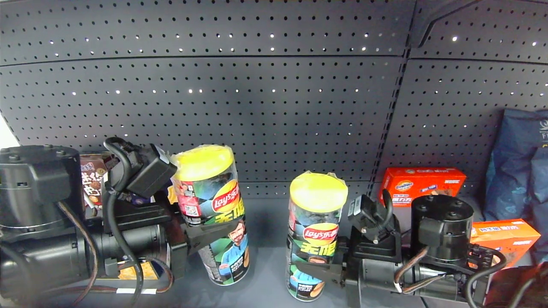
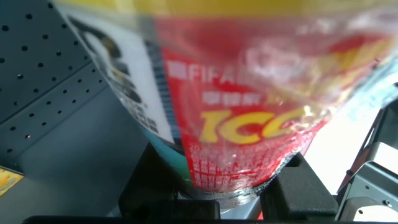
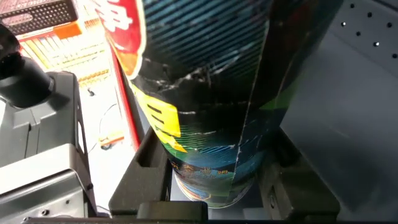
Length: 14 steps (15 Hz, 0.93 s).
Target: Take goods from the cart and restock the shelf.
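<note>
Tube [image 1: 209,192] sits between left jaws, other tube [image 1: 314,231] between right jaws.

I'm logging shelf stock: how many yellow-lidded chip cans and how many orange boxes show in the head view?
Chip cans: 2, the left can and the right can
Orange boxes: 2, the back box and the front box
Total: 4

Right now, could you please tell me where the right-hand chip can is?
Head view, right of centre: the right chip can is upright in the right pincer, just left of the rear orange box.
</note>
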Motion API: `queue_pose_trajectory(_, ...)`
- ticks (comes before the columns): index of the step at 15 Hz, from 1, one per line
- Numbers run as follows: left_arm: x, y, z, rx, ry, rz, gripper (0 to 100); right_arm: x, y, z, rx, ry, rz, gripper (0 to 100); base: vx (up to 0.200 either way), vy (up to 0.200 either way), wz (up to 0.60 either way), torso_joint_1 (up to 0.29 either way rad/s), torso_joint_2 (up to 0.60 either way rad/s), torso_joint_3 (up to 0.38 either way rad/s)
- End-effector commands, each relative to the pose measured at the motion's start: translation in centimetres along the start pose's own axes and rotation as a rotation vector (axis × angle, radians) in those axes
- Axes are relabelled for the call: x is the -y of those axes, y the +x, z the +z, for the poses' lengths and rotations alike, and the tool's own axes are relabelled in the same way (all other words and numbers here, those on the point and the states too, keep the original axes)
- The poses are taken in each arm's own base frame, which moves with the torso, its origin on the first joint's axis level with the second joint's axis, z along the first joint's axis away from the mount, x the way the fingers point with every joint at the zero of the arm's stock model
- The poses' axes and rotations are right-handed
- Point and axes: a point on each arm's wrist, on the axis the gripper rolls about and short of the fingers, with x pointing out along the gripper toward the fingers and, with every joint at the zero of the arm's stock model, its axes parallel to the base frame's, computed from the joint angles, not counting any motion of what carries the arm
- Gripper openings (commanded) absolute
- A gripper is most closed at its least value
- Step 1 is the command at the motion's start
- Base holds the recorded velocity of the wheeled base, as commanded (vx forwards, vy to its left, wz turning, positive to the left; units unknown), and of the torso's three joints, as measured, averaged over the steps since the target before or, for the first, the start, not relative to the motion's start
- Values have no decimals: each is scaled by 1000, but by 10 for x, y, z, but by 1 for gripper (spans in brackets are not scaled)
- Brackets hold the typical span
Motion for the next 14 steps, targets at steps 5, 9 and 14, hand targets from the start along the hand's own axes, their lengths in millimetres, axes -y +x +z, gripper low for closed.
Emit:
queue_pose_trajectory(5, 0, 0, -1, -4, -1, -1, 0, 2, 8, -12, -42, 20, 7, 0, 0, 0, 0, 0, 0, 0)
queue_pose_trajectory(9, 0, 0, -2, -5, -2, -1, 0, 4, 13, -12, -43, 19, 10, 0, 0, 0, 0, 0, 0, 0)
queue_pose_trajectory(14, 0, 0, -2, -5, -2, -1, 0, 10, 20, -13, -41, 19, 1, 0, 0, 0, 0, 0, 0, 0)
